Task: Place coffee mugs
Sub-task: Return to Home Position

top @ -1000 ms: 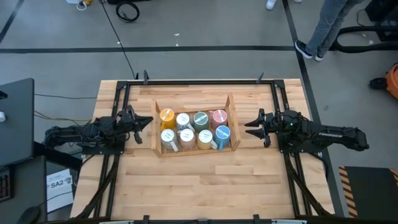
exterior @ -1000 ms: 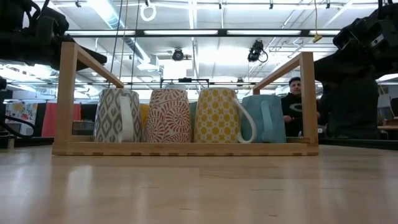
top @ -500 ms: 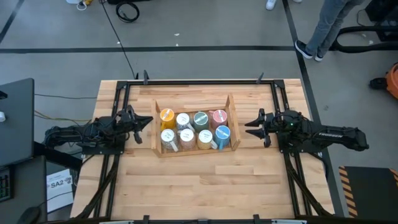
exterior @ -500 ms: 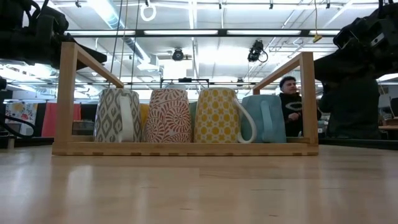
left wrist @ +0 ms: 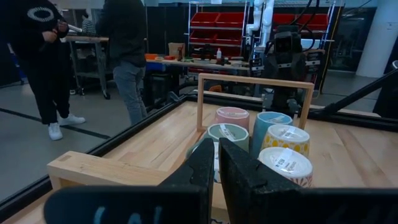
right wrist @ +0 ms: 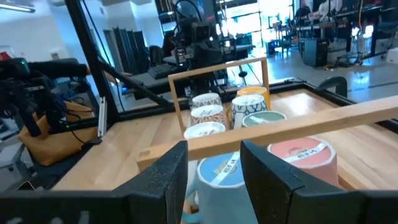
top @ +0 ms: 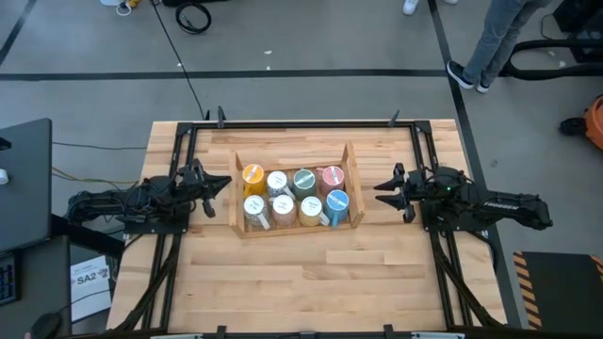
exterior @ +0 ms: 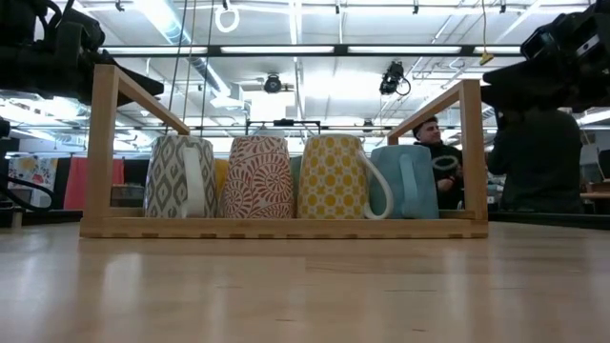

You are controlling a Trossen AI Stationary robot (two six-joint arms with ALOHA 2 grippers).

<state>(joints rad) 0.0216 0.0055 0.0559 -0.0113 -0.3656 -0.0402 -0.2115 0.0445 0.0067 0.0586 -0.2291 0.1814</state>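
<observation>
Eight mugs (top: 294, 196) stand in two rows inside a low wooden crate (top: 292, 150) at the table's middle, bases up with stickers on them. The low view shows the near row: grey-patterned (exterior: 181, 177), red-patterned (exterior: 257, 177), yellow-patterned (exterior: 332, 177) and blue (exterior: 405, 181). My left gripper (top: 226, 184) hovers just left of the crate, shut and empty, pointing at it (left wrist: 216, 169). My right gripper (top: 380, 194) hovers just right of the crate, open and empty (right wrist: 214, 167), facing the blue (right wrist: 222, 176) and pink (right wrist: 303, 155) mugs over the crate's rail.
A black metal frame (top: 301, 123) borders the table's far and side edges. Bare wood lies in front of the crate (top: 301, 282). People stand in the room beyond the table (exterior: 438, 162), and one stands on the floor past the far edge (top: 490, 42).
My right gripper has risen a little, staying open. A person behind the table has shifted. The mugs, the crate and my left arm have kept still.
</observation>
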